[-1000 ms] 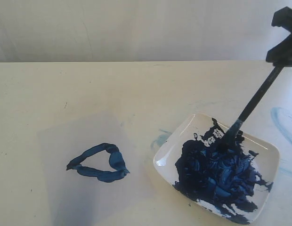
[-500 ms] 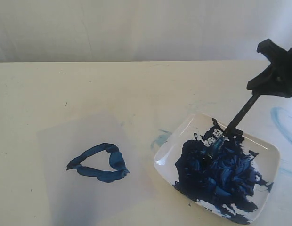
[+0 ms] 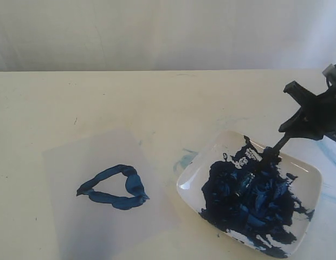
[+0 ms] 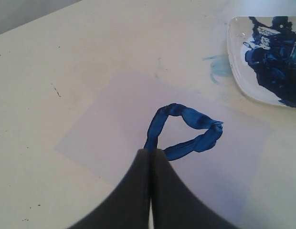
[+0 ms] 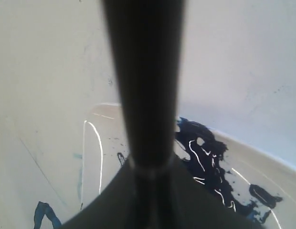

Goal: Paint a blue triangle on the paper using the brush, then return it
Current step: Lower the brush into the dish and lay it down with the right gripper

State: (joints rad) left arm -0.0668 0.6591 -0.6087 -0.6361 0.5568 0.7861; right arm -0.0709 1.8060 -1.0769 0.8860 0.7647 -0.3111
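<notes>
The paper (image 3: 81, 168) lies flat on the cream table at the left, and the blue triangle (image 3: 115, 188) is painted on it. At the right, my right gripper (image 3: 309, 118) is shut on the brush (image 3: 277, 145) just above the far side of a white dish (image 3: 185, 181). The brush slants down with its tip in the dish's dark-blue paint (image 3: 246, 197). In the right wrist view the brush (image 5: 145, 90) runs out from the closed right gripper (image 5: 150, 169) over the dish (image 5: 93, 138). My left gripper (image 4: 151, 151) is shut and empty, held high off to the left, out of the exterior view.
Faint light-blue smears mark the table left of the dish (image 3: 184, 160) and at the right edge (image 3: 326, 140). The table's far edge meets a pale wall (image 3: 157, 32). The dish (image 4: 236, 62) also shows in the left wrist view.
My right gripper has come down and leftward with the brush. The brush leans flatter and its tip has pushed further into the paint. The paper and triangle have not moved.
</notes>
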